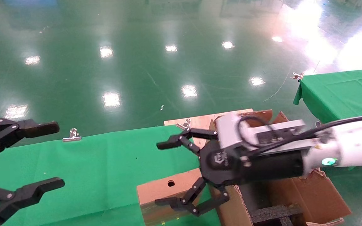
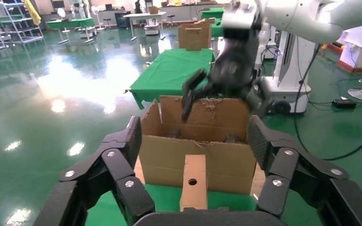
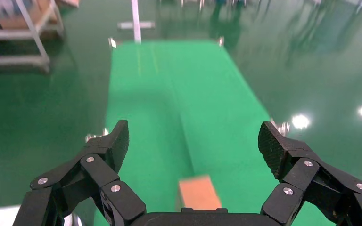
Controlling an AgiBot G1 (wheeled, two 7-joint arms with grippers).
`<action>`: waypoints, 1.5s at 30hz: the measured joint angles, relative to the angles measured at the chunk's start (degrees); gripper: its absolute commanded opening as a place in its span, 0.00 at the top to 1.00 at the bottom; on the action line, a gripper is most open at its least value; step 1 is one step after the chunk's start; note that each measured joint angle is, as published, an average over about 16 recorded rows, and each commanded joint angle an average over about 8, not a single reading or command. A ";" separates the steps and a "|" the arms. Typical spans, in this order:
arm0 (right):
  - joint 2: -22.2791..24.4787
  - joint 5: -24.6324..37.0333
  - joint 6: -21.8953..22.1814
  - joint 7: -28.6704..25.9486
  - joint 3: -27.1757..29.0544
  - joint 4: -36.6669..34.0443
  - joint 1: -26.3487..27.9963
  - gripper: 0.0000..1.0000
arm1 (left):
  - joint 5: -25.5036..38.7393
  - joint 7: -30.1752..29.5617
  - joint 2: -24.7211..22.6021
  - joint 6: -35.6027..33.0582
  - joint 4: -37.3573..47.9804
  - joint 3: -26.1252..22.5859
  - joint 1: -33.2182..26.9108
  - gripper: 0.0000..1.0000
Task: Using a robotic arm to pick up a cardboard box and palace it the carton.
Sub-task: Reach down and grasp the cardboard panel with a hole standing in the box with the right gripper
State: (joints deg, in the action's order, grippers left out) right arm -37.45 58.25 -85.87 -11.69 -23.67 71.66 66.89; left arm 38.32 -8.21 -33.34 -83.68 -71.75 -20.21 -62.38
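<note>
The right gripper [image 1: 165,172] is hanging spread wide at lower centre of the frame, its fingers flanking but not touching the cardboard box [image 1: 165,188] beneath.

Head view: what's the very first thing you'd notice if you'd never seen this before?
Probably the right gripper on the white robotic arm, fingers spread wide above the small cardboard box with a round hole, which lies on the green table. Right beside it sits the big carton with ragged flaps. The left gripper waits open at the table's left edge.
</note>
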 measured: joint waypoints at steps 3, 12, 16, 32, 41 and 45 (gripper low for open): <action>-1.63 4.97 -0.29 -0.18 -2.42 -1.19 2.19 0.00 | 0.00 0.00 0.00 0.00 0.00 0.00 0.00 1.00; -7.58 18.00 -1.28 0.56 -8.99 -5.60 8.85 0.00 | 0.00 0.00 0.00 0.00 0.00 0.00 0.00 1.00; -10.22 22.86 -1.83 1.26 -11.59 -7.36 11.58 0.00 | 0.00 0.00 0.00 0.00 0.00 -0.01 0.00 1.00; -17.15 34.82 -3.62 3.17 -20.31 -10.69 19.15 0.07 | -0.01 0.01 0.00 0.01 0.00 -0.01 0.00 0.44; -17.92 35.71 -3.48 3.59 -21.98 -11.20 19.93 1.00 | -0.02 0.01 0.01 0.02 0.02 -0.01 0.00 0.00; -17.99 35.78 -3.44 3.65 -22.10 -11.29 19.99 1.00 | -0.03 0.01 0.01 0.02 0.02 -0.01 0.01 0.00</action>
State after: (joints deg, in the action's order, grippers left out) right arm -55.44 94.03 -89.31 -8.04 -45.77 60.37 86.88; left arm 38.30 -8.20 -33.33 -83.65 -71.73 -20.21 -62.37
